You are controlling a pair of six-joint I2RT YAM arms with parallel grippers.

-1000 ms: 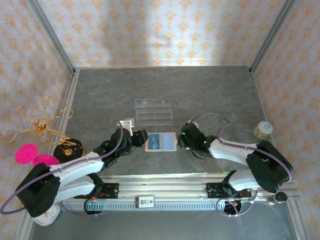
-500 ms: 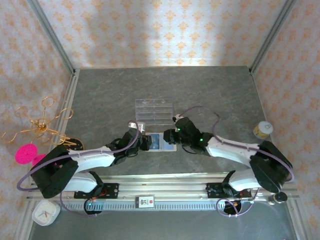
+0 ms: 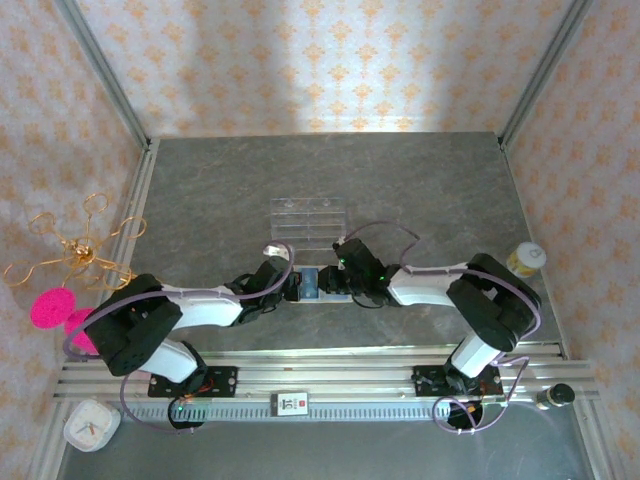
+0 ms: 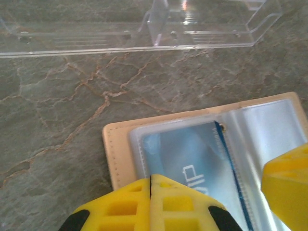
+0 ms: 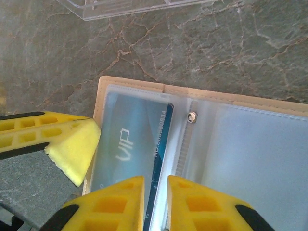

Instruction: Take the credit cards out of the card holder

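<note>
Marbled tabletop point(image 3: 420, 180) — up close, card holder point(image 4: 115, 144) bares VIP credit card point(image 5: 130, 139) — left hand point(image 4: 150, 185) closed, right hand point(image 5: 156, 185) ajar.

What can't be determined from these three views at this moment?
- Card count: the right wrist view shows one credit card in the card holder; any beneath are hidden.
- Right end effector: whether it pinches that card is cut off by the bottom edge.
- Top view: the arms cover most of the card holder.

card holder point(image 5: 130, 83) looked stitched beige leatherette, sleeves point(image 5: 250, 149) glossy clear plastic | credit card point(image 5: 129, 139) was smooth glossy blue | table point(image 4: 62, 96) was matt veined stone-look | tray point(image 4: 144, 38) was clear shiny plastic
</note>
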